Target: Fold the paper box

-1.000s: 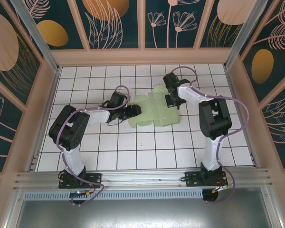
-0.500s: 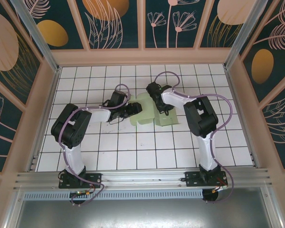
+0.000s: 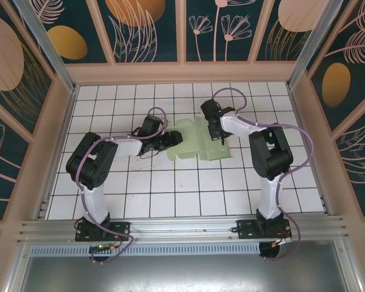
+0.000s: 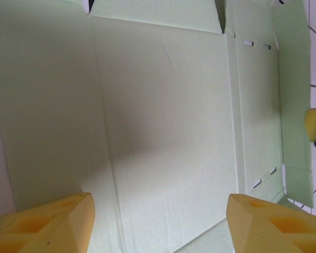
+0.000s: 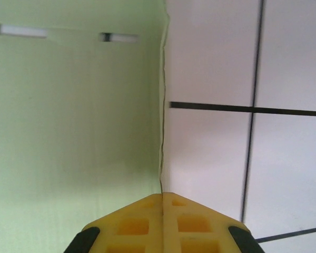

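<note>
The box (image 3: 191, 148) lies on the desk (image 3: 170, 194), in its far half, about midway between the left and right edges. The left gripper (image 3: 171, 142) is held wide over the box's left part, and nothing is clamped in it. Farther back, the right gripper (image 5: 162, 211) is closed tight and empty, with its tips set at the box's right edge where card meets tile.

Although the card is thin and is pinned by neither gripper, it is likely to be creased along its scored lines by a sideways push from the closed tips, rather than slid across the smooth tiles. If the push is made off the scored line, a crooked fold could be set or the edge crumpled. A flap that is bent over but not held down may spring back. A collision is also possible, since both grippers are kept close over one small sheet.

Compared with half a second ago, the right arm is swung back toward the right edge. The box is spread a little wider on that side, so the flap seems to be partly released. The left gripper is found almost where it was, no narrower.
</note>
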Robot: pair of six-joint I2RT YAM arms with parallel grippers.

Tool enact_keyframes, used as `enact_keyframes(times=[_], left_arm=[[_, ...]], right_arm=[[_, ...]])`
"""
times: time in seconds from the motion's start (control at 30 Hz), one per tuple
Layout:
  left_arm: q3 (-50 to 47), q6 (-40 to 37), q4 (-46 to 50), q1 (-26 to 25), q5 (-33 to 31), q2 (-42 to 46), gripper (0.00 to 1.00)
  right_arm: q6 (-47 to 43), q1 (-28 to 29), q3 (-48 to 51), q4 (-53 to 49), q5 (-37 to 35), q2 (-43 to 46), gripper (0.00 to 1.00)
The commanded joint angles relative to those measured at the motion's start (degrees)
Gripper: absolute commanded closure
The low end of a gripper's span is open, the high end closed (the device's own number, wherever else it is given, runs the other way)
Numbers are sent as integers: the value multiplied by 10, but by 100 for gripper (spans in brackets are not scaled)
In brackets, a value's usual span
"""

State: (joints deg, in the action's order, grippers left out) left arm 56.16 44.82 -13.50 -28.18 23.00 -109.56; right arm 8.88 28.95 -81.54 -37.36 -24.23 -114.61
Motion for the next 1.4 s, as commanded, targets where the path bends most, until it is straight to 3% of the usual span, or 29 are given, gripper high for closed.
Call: enact_keyframes(times=[0.0, 0.17, 0.4, 0.77, 0.83, 1.07, 1.2, 1.37], left_arm=[[-8, -5, 37, -1, -2, -32, 33], [-8, -8, 38, -1, -4, -31, 32], [-9, -9, 38, -1, -4, -29, 32], [-12, -12, 39, -2, -5, -27, 31], [-12, -14, 44, -2, -9, -25, 30], [-8, -16, 49, -1, -12, -27, 30], [-8, -17, 50, -2, -11, -28, 29], [-8, -21, 52, -2, -9, -27, 29]], right_arm=[[4, 32, -30, -12, -27, -45, 99], [11, 52, -65, -28, -40, -80, 98], [8, 11, -20, 15, -4, -2, 99], [8, 37, -44, -1, -29, -52, 94], [9, 33, -32, 21, -30, -24, 89], [39, -19, 84, 154, 15, 137, 50], [17, -70, 154, 206, 114, 198, 46], [-36, -133, 188, 208, 230, 192, 45]])
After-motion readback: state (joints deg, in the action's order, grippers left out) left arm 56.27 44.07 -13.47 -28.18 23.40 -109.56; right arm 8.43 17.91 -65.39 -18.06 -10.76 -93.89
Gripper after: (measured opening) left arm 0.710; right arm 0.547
